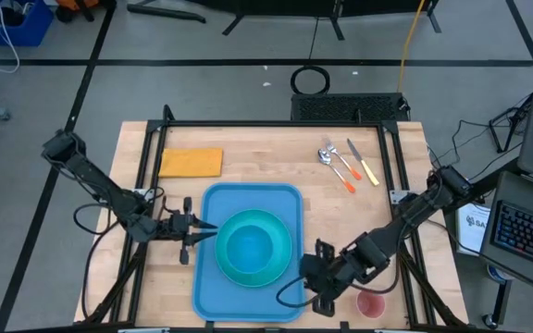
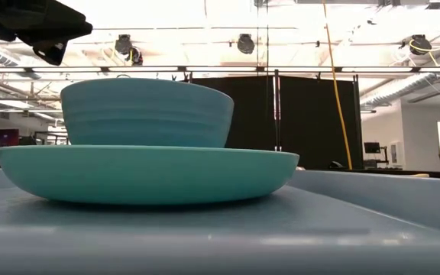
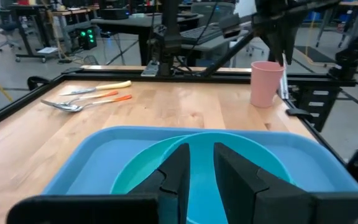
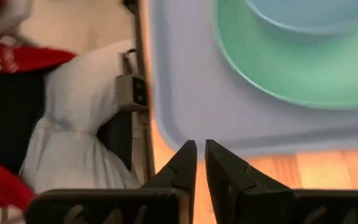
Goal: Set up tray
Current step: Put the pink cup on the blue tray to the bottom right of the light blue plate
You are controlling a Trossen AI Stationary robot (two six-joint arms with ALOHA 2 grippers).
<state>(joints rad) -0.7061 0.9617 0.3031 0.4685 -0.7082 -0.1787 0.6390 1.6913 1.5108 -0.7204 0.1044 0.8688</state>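
While the tray [image 1: 209, 277] lies in the middle of the table's near half with a plate [image 1: 280, 264] and a bowl [image 1: 251, 244] stacked on it, the pink cup [image 1: 370, 304], the spoon [image 1: 327, 155], the two other pieces of cutlery [image 1: 364, 165] and the orange napkin [image 1: 191, 162] are on the bare wood, so I think the job is only partly done. Both arms hold nothing: the left gripper [image 1: 197, 231] sits at the tray's left rim with its fingers a narrow gap apart, and the right gripper [image 1: 315, 277] hangs over the tray's near right corner, by the cup, with its fingers nearly together.
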